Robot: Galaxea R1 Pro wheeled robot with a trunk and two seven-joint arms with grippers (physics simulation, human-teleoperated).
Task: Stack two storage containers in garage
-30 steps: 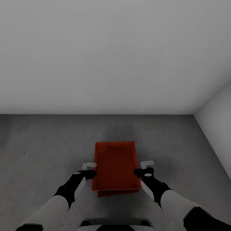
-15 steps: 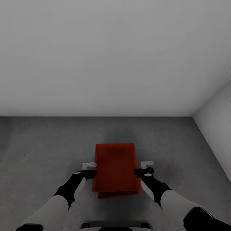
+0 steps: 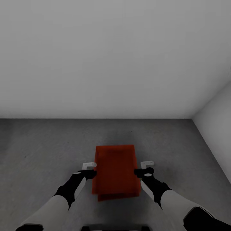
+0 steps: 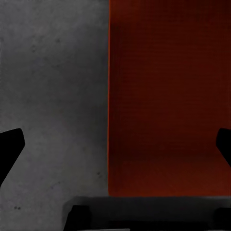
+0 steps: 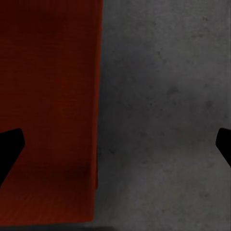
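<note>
White garage walls fill the upper frame above the grey concrete floor (image 3: 41, 144). At lower centre the two storage containers (image 3: 116, 170) sit stacked; stiff, light plastic, best gripped by the long walls. Left gripper (image 3: 90, 170) and right gripper (image 3: 143, 168) flank them, fingers apart

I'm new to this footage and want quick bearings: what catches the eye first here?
Two stacked orange-red bins on the dark concrete floor, the upper one slightly askew. The left gripper and right gripper flank them, fingers spread. Behind, plain white walls meet in a corner at right.
</note>
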